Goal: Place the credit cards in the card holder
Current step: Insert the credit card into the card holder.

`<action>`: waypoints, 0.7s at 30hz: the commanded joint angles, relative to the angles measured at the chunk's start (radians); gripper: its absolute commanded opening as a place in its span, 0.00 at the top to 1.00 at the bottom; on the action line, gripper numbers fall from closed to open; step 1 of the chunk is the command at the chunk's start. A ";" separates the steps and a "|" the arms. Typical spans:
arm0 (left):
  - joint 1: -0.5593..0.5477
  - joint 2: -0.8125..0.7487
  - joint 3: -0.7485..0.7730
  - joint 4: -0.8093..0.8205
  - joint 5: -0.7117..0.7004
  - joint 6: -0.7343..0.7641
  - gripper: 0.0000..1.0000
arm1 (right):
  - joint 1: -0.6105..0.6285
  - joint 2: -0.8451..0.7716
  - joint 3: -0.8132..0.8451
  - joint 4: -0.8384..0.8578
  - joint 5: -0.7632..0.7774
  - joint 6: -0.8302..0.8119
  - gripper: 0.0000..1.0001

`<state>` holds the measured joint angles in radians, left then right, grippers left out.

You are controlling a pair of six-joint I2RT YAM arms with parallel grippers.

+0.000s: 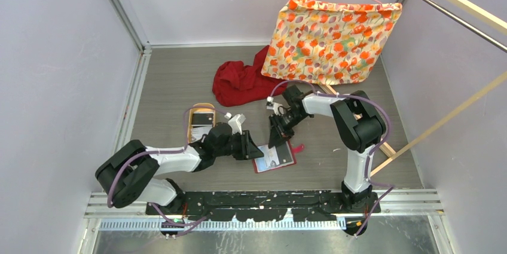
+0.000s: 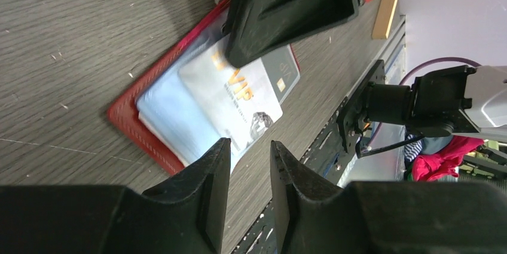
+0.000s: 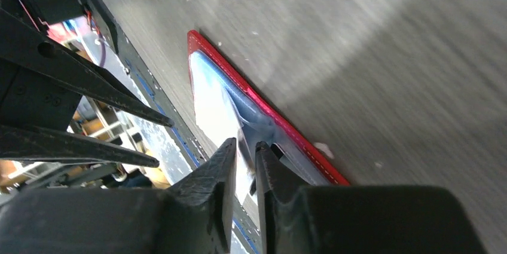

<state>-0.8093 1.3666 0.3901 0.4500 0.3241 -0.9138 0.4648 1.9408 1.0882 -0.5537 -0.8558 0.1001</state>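
While only the overhead camera takes in the room, it shows pale lilac walls (image 1: 54, 57) closing in a grey wood-grain surface (image 1: 179, 75), with a floral orange cloth (image 1: 329, 39) hanging at the far right and a crumpled red cloth (image 1: 239, 83) lying just beside it on the surface. That view alone also shows a tan tray (image 1: 189, 128) left of centre, its contents too small to make out. Both arms reach toward the middle, where the card holder (image 1: 275, 158) lies open and flat on the surface, near the front rail (image 1: 269, 197). The left gripper (image 1: 254, 148) sits at its left edge and the right gripper (image 1: 276, 137) at its far edge. The left wrist camera shows the cards most clearly. A white credit card (image 2: 239, 98) printed VIP lies tilted across the holder's pale clear pocket (image 2: 173, 116), and a grey credit card (image 2: 286, 77) with a chip lies partly under it. The right gripper's dark finger comes down over their upper ends. The left gripper's fingers stand apart with nothing between them. From the right wrist, low along the holder's red edge, that gripper's fingers stand narrowly apart. A blurred pale edge shows in the gap, and I cannot tell whether they touch it.
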 commanded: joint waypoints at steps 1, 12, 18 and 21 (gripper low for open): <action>-0.007 -0.041 0.000 0.027 0.019 -0.023 0.67 | 0.034 0.003 0.062 -0.092 0.031 -0.088 0.74; -0.197 0.000 0.082 0.109 -0.136 -0.089 0.67 | 0.042 -0.009 0.087 -0.137 0.059 -0.119 0.61; -0.298 0.102 0.195 -0.013 -0.391 -0.165 0.67 | 0.042 -0.006 0.079 -0.124 0.063 -0.102 0.62; -0.319 0.156 0.247 -0.072 -0.471 -0.197 0.67 | 0.041 0.001 0.079 -0.121 0.064 -0.101 0.62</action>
<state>-1.1080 1.4727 0.5648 0.4503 0.0422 -1.0512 0.5064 1.9423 1.1522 -0.6746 -0.8162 0.0021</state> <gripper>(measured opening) 0.326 0.384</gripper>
